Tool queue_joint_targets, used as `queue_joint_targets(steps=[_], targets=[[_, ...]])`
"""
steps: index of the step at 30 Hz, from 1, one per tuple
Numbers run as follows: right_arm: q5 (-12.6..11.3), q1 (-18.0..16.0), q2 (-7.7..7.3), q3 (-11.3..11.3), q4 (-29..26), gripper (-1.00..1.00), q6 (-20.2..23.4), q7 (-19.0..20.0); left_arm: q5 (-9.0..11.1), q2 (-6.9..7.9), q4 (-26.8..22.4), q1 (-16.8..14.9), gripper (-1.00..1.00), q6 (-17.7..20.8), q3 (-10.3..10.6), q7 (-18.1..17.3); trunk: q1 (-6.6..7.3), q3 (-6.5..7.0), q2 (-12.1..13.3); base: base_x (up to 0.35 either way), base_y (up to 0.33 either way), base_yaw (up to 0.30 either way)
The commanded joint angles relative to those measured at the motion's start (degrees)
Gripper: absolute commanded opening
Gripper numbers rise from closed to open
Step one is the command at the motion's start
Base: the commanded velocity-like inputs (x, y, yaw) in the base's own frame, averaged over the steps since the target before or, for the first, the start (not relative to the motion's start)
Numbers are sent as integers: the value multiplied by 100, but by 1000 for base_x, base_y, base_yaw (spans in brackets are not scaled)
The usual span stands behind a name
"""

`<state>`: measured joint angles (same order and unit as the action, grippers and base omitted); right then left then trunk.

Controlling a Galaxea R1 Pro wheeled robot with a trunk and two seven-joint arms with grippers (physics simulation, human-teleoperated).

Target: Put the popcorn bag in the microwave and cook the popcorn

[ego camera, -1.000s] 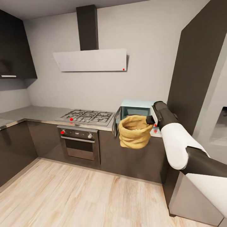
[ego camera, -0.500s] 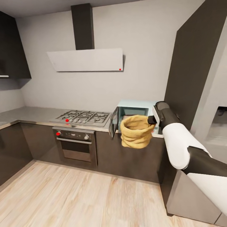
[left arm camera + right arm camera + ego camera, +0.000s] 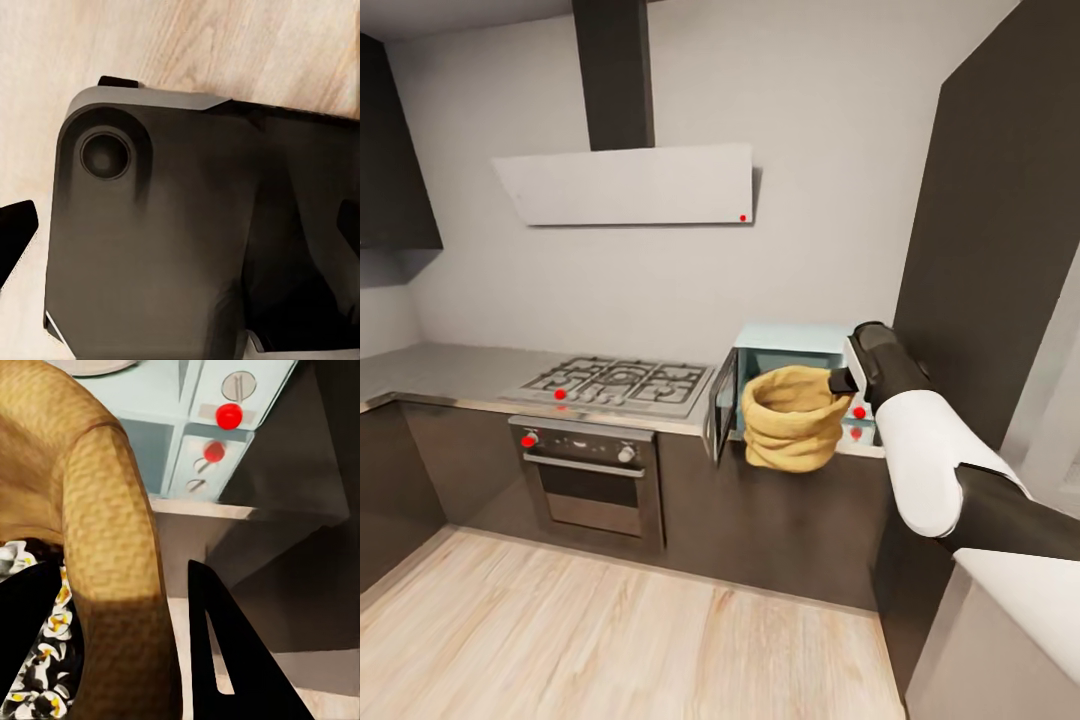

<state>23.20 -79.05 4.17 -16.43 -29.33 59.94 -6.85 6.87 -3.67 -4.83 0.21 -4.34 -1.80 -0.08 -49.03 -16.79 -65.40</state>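
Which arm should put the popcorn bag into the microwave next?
The right. Its gripper already holds the popcorn bag by the rim, in front of the open microwave. The left wrist view looks down at the robot's base and floor.

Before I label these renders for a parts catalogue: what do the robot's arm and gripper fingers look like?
The right arm has smooth white rounded shells joined by dark grey-black segments, ending in a black wrist. The right gripper has flat, black, tapering fingers, one with a narrow slot. No cables or markings show.

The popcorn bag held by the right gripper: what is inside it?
In the right wrist view, the popcorn bag holds whitish pieces with yellow and dark spots, the popcorn. The rolled rim and a finger cover most of the contents.
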Motion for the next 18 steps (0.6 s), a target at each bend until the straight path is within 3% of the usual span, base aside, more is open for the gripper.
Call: queue_joint_targets(steps=[1, 11, 18], targets=[[-34, -5, 6, -35, 23, -100, 6, -54, 42, -2, -9, 1, 100, -6, -14, -1, -4, -6, -3, 322, 0, 0], [-61, 56, -29, -53, 136, -100, 6, -69, 42, -2, -9, -3, 100, -6, -14, -1, -4, -6, -3, 322, 0, 0], [-54, 70, -203, -53, 151, -100, 6, -67, 42, -5, -9, -2, 100, -11, -14, -1, -4, -6, -3, 239, 0, 0]])
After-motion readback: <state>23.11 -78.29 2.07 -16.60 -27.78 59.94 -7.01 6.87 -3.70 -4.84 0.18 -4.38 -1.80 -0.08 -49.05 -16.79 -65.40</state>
